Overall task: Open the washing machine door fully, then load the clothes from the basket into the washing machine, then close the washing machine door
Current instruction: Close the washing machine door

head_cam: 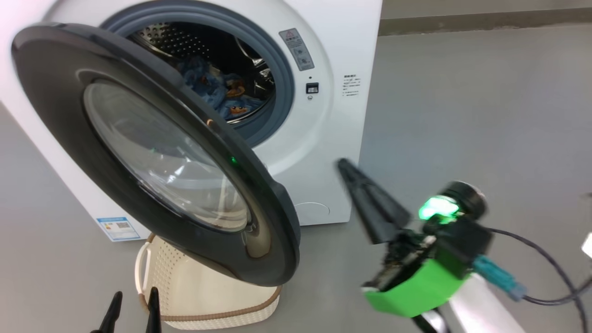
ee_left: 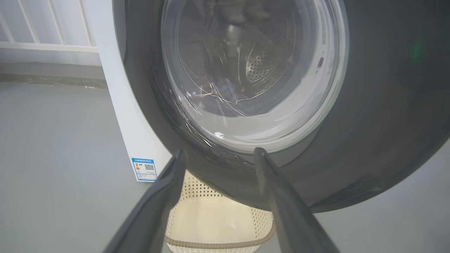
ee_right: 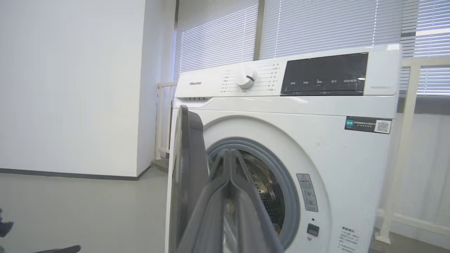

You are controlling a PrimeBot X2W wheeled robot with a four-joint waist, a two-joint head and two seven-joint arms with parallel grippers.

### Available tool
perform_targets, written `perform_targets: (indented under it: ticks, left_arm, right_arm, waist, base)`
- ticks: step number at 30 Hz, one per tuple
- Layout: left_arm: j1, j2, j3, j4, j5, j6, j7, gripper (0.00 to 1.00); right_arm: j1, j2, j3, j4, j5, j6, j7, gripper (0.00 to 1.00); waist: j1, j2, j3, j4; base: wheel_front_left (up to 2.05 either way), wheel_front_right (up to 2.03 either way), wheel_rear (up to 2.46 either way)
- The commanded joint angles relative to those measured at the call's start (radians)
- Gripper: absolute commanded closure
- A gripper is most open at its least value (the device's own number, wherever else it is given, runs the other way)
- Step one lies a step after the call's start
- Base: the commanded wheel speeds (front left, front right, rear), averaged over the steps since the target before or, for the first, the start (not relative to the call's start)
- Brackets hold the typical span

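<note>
I see one black-rimmed round glass door [head_cam: 46, 92] ajar, one cream perforated basket [head_cam: 194, 286] at six o'clock; left gripper [head_cam: 135, 296] spread, right gripper [head_cam: 344, 164] closed empty.

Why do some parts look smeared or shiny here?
Head view: the right gripper is blurred, its green light flaring; the washing machine door shows pale reflections. Left wrist view: its glass carries streaky glare and looks bowed. Right wrist view: the near fingers are soft, while the window blinds glow bright.
</note>
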Motion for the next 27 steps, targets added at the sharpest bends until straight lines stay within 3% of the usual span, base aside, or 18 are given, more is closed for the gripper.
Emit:
perform_targets:
  ticks: [1, 6, 14, 27]
  left_arm:
    - [-0.016, 0.005, 0.029, -0.019, 0.006, 0.000, -0.010, 0.00]
    - [-0.025, 0.005, 0.020, -0.015, 0.007, -0.001, -0.010, 0.00]
    - [-0.045, 0.005, -0.003, -0.011, 0.013, -0.002, -0.010, 0.00]
    - [-0.064, 0.005, -0.036, -0.023, 0.013, -0.002, -0.010, 0.00]
  right_arm:
    - [-0.031, 0.016, 0.034, -0.029, 0.009, 0.009, -0.005, 1.00]
    - [-0.095, 0.036, 0.177, 0.004, 0.040, 0.009, -0.005, 1.00]
    - [-0.112, 0.052, 0.346, 0.178, 0.097, 0.009, -0.005, 1.00]
    - [-0.106, 0.068, 0.318, 0.346, 0.142, 0.009, -0.005, 1.00]
  waist:
    - [0.0000, 0.0000, -0.001, 0.007]
    - [0.0000, 0.0000, 0.003, 0.033]
    - [0.0000, 0.0000, 0.015, 0.072]
    - [0.0000, 0.0000, 0.054, 0.106]
  base:
    - [0.00, 0.00, 0.00]
    - [0.00, 0.00, 0.00]
    - [0.00, 0.00, 0.00]
    - [0.00, 0.00, 0.00]
